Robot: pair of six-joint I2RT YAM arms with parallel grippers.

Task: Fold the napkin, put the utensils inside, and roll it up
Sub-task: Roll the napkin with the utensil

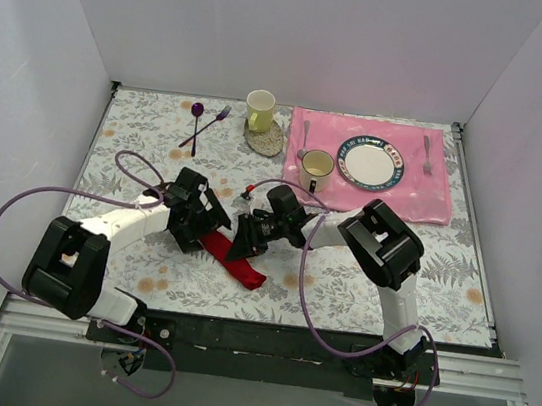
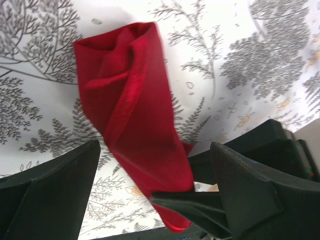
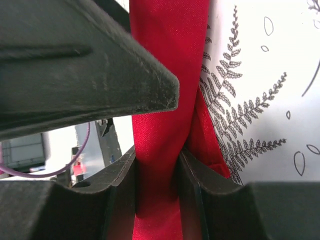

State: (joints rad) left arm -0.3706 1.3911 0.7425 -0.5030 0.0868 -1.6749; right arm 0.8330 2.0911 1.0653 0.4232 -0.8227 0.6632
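Part open around bunched-up napkin (image 3: 165, 50), right gripper (image 3: 156, 160) prob stops it unravelling; left gripper (image 2: 155, 145) spread wide, straddling same cloth right alongside, looks ready to regrip.

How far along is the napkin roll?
Done: napkin is gathered into a narrow strip on the table. In hand: right hand is part open around it; left hand straddles it, open. Left: likely finishing the roll. No utensil shows in it, so whether one is inside can't be told.
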